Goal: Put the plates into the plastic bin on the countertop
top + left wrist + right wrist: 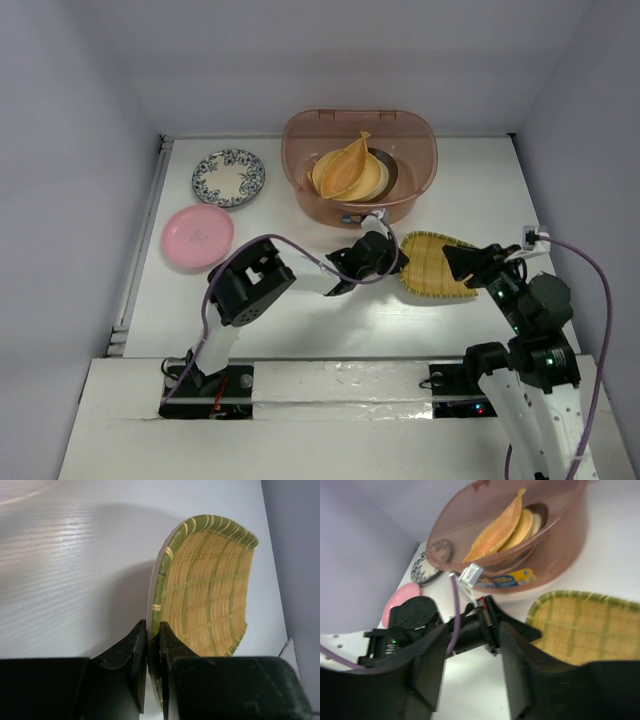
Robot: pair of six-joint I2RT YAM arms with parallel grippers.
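The yellow ribbed rectangular plate (442, 266) lies right of centre in front of the reddish plastic bin (420, 190). My left gripper (398, 262) is shut on the plate's left rim; in the left wrist view the gripper (152, 645) pinches the green-edged rim of the plate (210, 590), which tilts up with a shadow beneath. My right gripper (472, 665) is open and empty, hovering by the plate's right end (585, 625). In the bin lie the orange leaf-shaped plate (345, 165), the orange round plate (378, 178) and a dark-rimmed plate (392, 168). The fan-shaped plate is not visible.
The blue-and-white floral plate (228, 177) and the pink plate (198, 236) sit on the white countertop (300, 310) at the left, near the lilac wall. The bin's label (512, 577) faces the arms. A purple cable (290, 245) loops over the left arm.
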